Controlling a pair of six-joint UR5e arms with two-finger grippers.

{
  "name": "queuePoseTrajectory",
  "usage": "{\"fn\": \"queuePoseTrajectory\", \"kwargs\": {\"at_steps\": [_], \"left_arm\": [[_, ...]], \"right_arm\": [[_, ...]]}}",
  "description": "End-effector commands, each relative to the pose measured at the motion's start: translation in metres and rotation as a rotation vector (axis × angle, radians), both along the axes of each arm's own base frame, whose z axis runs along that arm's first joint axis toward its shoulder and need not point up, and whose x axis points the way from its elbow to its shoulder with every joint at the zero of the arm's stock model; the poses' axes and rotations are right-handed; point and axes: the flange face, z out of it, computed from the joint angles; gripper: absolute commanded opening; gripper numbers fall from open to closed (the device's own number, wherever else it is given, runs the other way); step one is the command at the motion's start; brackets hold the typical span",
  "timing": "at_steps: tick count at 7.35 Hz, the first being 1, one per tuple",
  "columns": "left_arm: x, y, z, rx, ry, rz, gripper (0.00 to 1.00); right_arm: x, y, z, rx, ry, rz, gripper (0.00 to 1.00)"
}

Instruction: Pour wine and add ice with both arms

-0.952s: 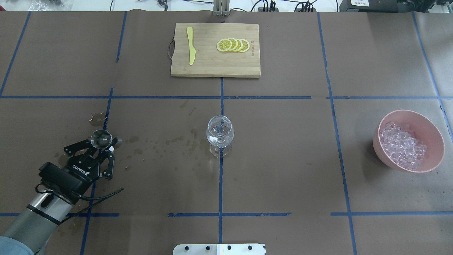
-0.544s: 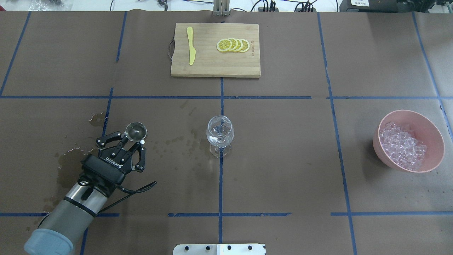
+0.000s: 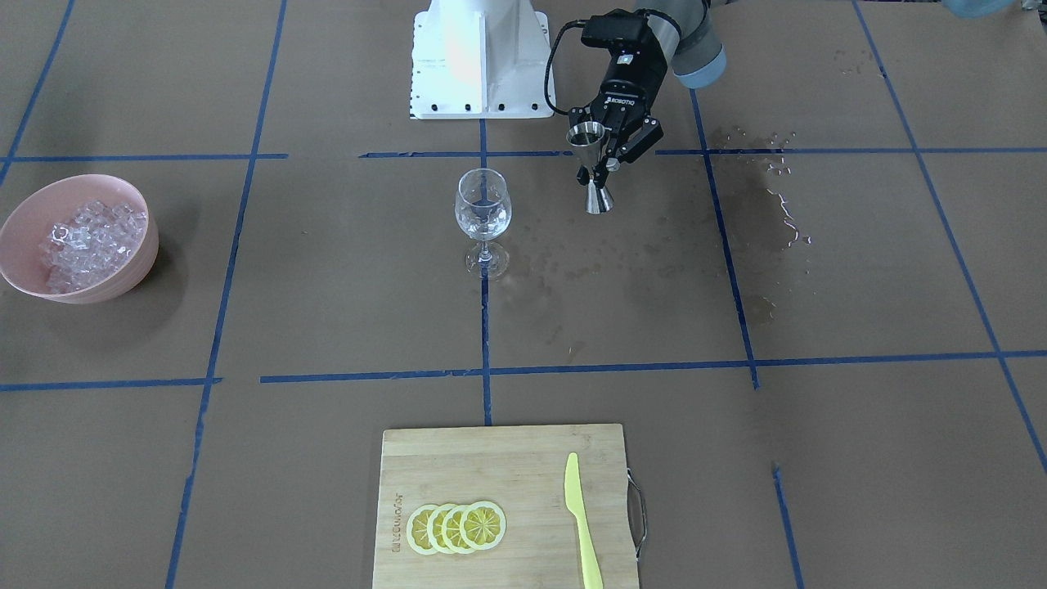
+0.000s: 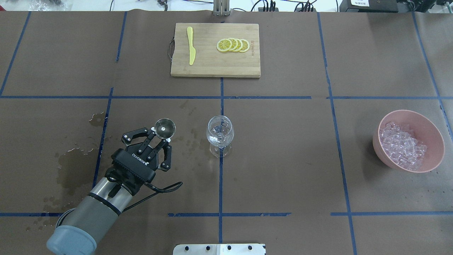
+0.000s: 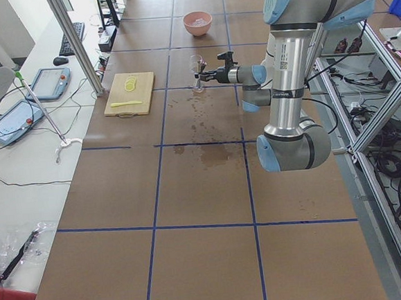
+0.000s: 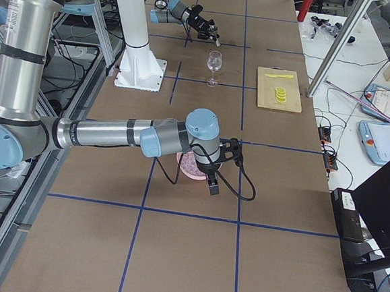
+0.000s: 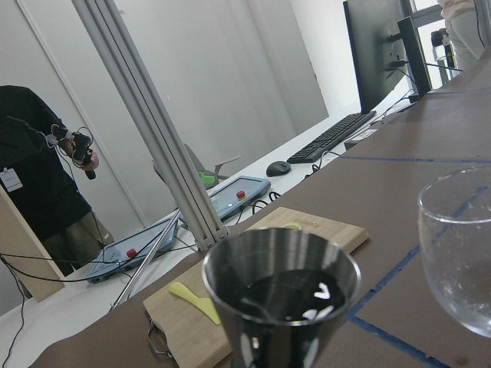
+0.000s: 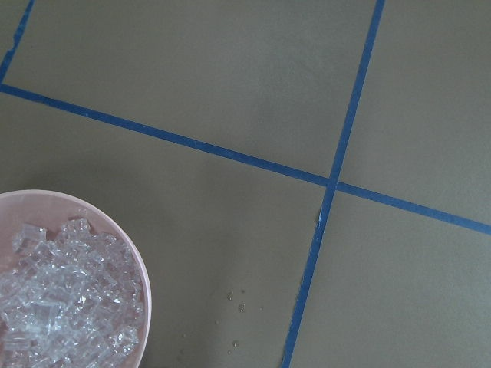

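Observation:
My left gripper [image 4: 161, 138] is shut on a metal jigger [image 4: 165, 128], held upright above the table, left of the wine glass [image 4: 220, 134]. It also shows in the front view [image 3: 597, 166], with the jigger [image 3: 590, 164] off to the side of the glass [image 3: 483, 214]. In the left wrist view the jigger [image 7: 280, 307] holds clear wine [image 7: 280, 295]; the glass [image 7: 460, 253] stands right of it. Ice [image 4: 401, 145] fills a pink bowl [image 4: 437, 136] at the right. My right gripper [image 6: 212, 186] hangs over that bowl; it is open. The right wrist view shows the ice [image 8: 54, 307].
A wooden cutting board [image 4: 212, 67] at the far middle carries lemon slices [image 4: 233, 45] and a yellow knife [image 4: 191, 46]. Wet stains [image 4: 70, 166] mark the paper at the left. The white base plate [image 3: 483, 57] stands at the near edge.
My left gripper has carried the jigger to the right, from the wet patch toward the wine glass. The glass and the bowl have not moved.

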Motion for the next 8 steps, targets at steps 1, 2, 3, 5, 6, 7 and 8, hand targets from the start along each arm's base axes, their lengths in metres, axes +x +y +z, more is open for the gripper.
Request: {"fn": "queuePoseTrajectory", "kwargs": {"at_steps": [1,2,3,5,6,7,8], "left_arm": [[0.022,0.000,-0.023,-0.047,0.004,0.048,0.00],[0.031,-0.004,-0.038,-0.053,-0.032,0.043,0.00],[0.035,-0.007,-0.038,-0.058,-0.073,0.037,0.00],[0.038,-0.017,-0.049,-0.062,-0.180,0.014,0.00],[0.036,-0.018,-0.054,-0.032,-0.218,0.011,0.00],[0.033,-0.022,-0.055,-0.005,-0.259,-0.001,0.00],[0.031,-0.026,-0.060,0.020,-0.293,-0.013,0.00]], "right_arm": [[0.002,0.004,0.004,-0.010,-0.001,0.005,1.00],[0.003,0.005,0.005,-0.012,-0.001,0.006,1.00],[0.004,0.006,0.006,-0.013,0.001,0.008,1.00],[0.006,0.006,0.005,-0.013,-0.001,0.012,1.00],[0.006,0.007,0.007,-0.018,0.001,0.013,1.00],[0.006,0.007,0.008,-0.018,0.001,0.013,1.00],[0.006,0.007,0.008,-0.018,0.001,0.013,1.00]]}}
